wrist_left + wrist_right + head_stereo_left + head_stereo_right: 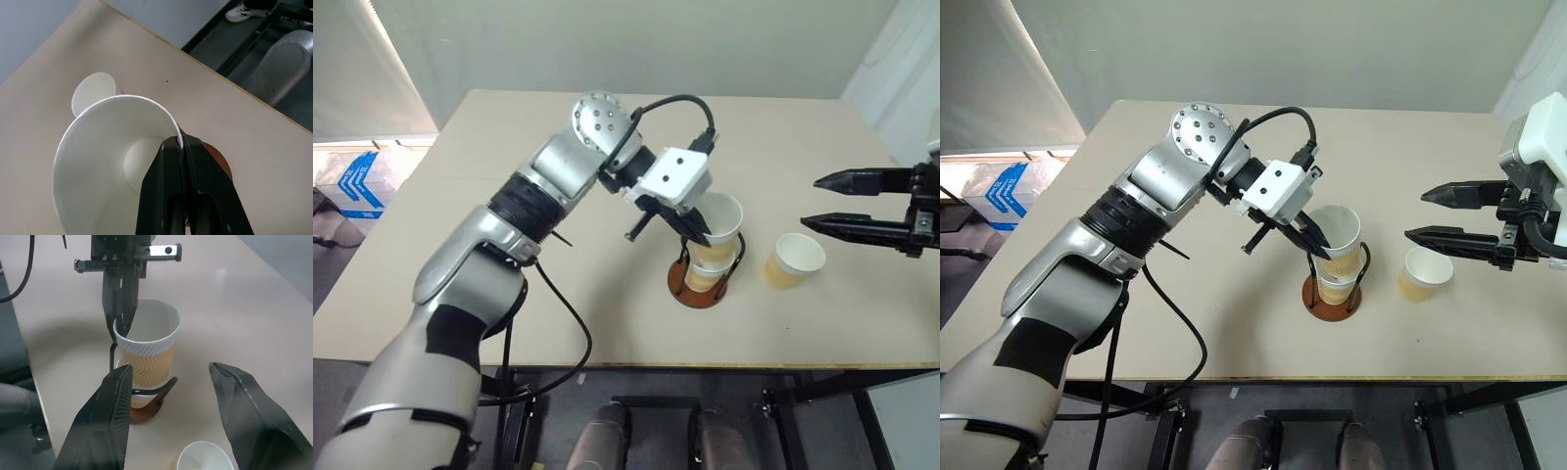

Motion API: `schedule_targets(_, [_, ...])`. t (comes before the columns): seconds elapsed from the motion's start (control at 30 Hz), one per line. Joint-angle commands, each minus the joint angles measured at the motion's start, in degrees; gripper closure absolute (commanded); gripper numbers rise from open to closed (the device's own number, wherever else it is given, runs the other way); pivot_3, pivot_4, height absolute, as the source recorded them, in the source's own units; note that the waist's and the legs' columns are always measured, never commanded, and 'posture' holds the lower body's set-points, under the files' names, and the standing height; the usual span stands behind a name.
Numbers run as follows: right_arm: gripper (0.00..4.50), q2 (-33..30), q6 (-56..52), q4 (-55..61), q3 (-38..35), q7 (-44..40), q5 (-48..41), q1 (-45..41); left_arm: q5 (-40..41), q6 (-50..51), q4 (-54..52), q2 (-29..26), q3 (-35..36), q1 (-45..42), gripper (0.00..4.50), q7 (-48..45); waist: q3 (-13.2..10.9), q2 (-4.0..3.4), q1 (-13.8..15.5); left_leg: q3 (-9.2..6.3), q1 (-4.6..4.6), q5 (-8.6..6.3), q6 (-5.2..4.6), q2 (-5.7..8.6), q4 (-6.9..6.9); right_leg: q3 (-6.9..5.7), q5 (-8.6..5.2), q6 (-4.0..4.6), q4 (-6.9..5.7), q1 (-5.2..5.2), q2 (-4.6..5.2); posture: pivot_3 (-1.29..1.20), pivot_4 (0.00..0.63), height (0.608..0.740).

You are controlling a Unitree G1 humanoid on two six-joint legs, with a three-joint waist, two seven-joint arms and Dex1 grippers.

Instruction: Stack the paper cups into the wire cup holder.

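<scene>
1. You see paper cups [146, 345] with a tan outside pressed into wavy ridges, a band of fine ribs under the lip, and a smooth matt white inside.
2. The cup holder [697, 289] looks to you like a reddish-brown disc, wood or something like it, with thin black wire loops.
3. Your table [509, 176] has a pale beige top, smooth and matt.
4. The left gripper [182, 147] has black plastic-looking fingers with a slight sheen, and the right gripper [171, 418] looks the same.
5. The left arm [568, 162] shows you brushed silvery metal, with a white plastic block at the wrist.
</scene>
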State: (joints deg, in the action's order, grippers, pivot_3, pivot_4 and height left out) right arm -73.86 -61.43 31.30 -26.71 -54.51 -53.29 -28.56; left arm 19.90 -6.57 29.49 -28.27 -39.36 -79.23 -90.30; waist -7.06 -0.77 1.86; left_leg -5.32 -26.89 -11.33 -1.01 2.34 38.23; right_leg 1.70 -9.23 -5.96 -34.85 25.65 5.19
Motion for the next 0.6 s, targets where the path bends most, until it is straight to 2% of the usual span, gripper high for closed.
schedule_targets(0.03, [1.87, -1.0, 1.3, 0.1, -2.5, 0.3, -0.1, -0.1, -1.0, -1.3, -2.6, 0.0, 0.3, 0.6, 4.45, -2.2, 0.0, 0.0, 0.1, 0.0, 0.0, 0.0, 0.0, 0.0, 0.01, 0.0, 0.0, 0.0, -0.01, 0.0, 0.0, 0.0, 0.15, 0.74])
schedule_targets(0.23, [1.87, -1.4, 2.6, 0.0, -2.1, -0.1, 0.7, 0.6, -5.1, -1.1, -2.9, 2.4, 2.0, 2.2, 4.45, -2.2, 0.0, -0.01, 0.2, 0.0, 0.0, 0.0, 0.0, 0.0, 0.09, 0.0, 0.01, 0.0, -0.04, -0.02, 0.0, 0.0, 0.15, 0.74])
schedule_targets(0.27, [1.87, -1.3, 2.9, 0.2, -1.9, -0.1, 0.8, 0.9, -5.8, -0.9, -2.8, 3.2, 2.6, 2.4, 4.28, -1.9, 0.0, -0.01, 0.2, 0.0, 0.01, 0.0, 0.0, 0.0, 0.1, 0.0, 0.01, 0.0, -0.04, -0.04, 0.0, 0.0, 0.15, 0.74])
schedule_targets(0.37, [1.87, -1.1, 4.0, 0.5, -1.8, -0.2, 1.5, 1.9, -6.8, 0.2, -2.8, 5.2, 4.4, 2.6, 3.56, -1.0, 0.0, -0.01, 0.3, 0.0, 0.01, 0.0, -0.01, 0.0, 0.14, 0.0, 0.02, 0.0, -0.06, -0.04, 0.0, 0.0, 0.15, 0.74])
schedule_targets(0.6, [1.87, -1.6, 7.3, 0.5, 2.4, 0.5, 6.5, 5.8, -8.0, 0.9, 1.5, 9.0, 12.8, 0.7, 1.05, 4.6, 0.0, -0.02, 0.4, 0.04, 0.05, 0.0, -0.01, -0.02, 0.17, 0.0, 0.05, -0.02, -0.09, -0.06, 0.0, 0.0, 0.15, 0.74])
